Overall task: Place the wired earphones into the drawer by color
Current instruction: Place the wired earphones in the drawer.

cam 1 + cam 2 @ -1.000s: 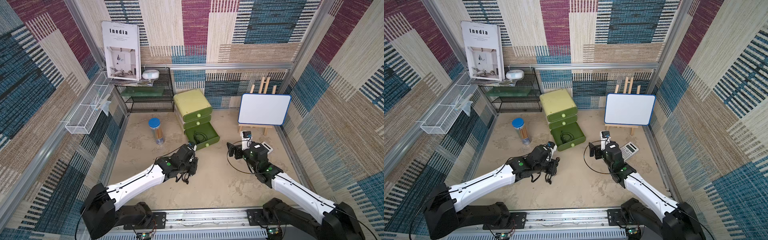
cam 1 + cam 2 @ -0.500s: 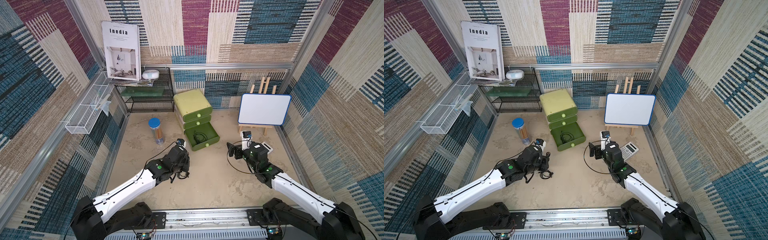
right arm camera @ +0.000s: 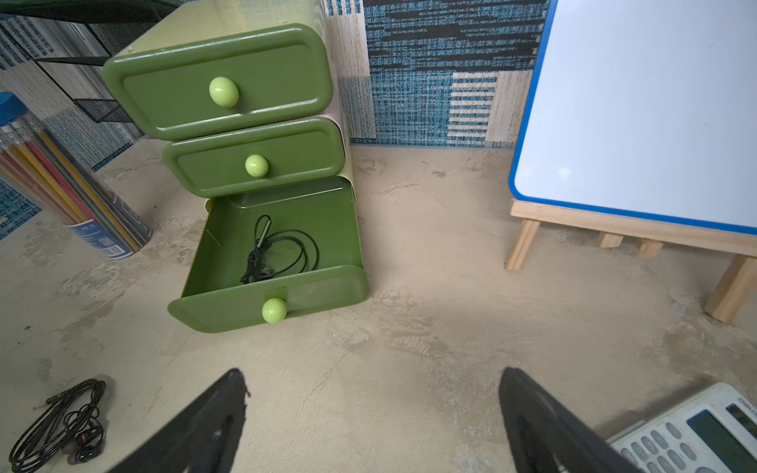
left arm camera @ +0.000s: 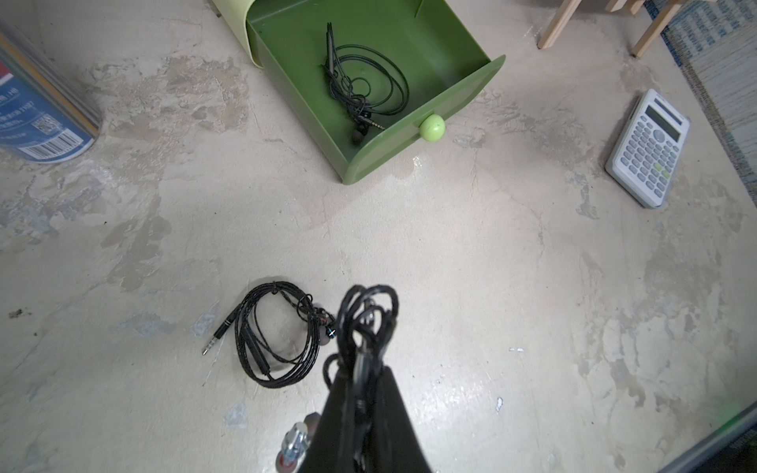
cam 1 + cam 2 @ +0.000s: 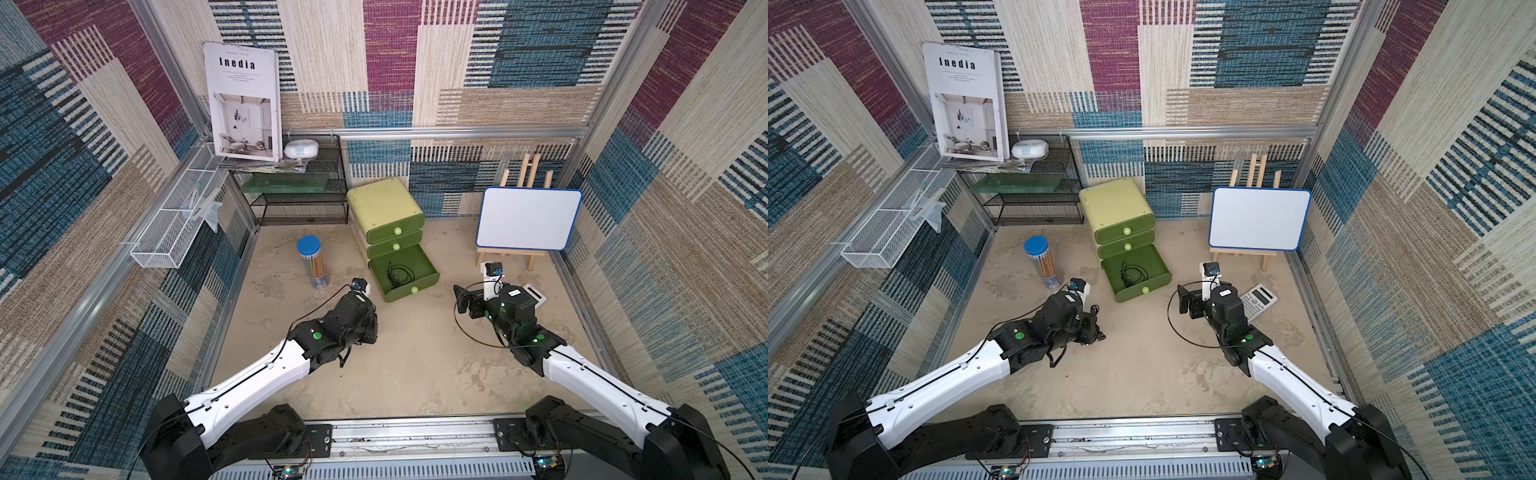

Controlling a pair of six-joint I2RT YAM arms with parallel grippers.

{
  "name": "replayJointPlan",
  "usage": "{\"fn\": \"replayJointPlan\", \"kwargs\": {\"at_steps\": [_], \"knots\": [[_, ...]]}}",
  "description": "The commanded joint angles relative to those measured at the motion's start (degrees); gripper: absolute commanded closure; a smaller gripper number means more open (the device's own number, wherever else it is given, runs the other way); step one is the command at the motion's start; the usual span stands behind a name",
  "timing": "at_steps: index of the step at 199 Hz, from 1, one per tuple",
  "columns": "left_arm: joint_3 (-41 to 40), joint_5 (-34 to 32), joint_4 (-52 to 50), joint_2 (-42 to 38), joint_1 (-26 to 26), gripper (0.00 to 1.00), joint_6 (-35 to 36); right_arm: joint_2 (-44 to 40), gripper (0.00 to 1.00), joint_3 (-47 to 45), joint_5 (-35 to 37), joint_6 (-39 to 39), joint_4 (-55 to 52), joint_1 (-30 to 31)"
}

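The left claw (image 4: 362,368) is pinched tight on a black earphone bundle (image 4: 370,311), its loops poking out in front; a second black set (image 4: 274,336) lies on the floor (image 4: 491,286) just beside it; a third set (image 4: 364,82) rests coiled in the open bottom drawer (image 4: 430,106), well apart from both; the right claw (image 3: 372,381) gapes wide, holding and touching nothing, with the calculator (image 3: 696,434) just beside it.

Left gripper (image 4: 362,360) farther from drawer (image 4: 385,147)
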Motion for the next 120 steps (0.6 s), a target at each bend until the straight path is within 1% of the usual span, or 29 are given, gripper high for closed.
{"fn": "replayJointPlan", "kwargs": {"at_steps": [1, 31, 58, 87, 120], "knots": [[1.0, -0.1, 1.4, 0.6, 0.2, 1.0, 0.9, 0.0, 0.0, 0.0, 0.2, 0.0, 1.4, 0.0], [2.3, 0.0, 4.2, 2.7, 0.4, 1.0, 2.1, -0.2, 0.0, -0.1, 0.2, 0.0, 1.4, 0.0], [5.4, 0.0, 7.0, 6.5, 0.8, 1.0, 5.7, -0.3, 0.0, -0.3, 0.3, 0.0, 3.1, 0.0], [10.3, 1.3, 10.0, 12.3, 1.5, 1.0, 12.7, -0.5, 0.0, -0.3, 0.5, 0.0, 3.1, 0.0], [18.4, 3.0, 10.5, 20.2, 2.4, 1.0, 22.8, -1.0, 0.01, -0.6, 1.0, -0.1, 3.3, 0.0]]}}
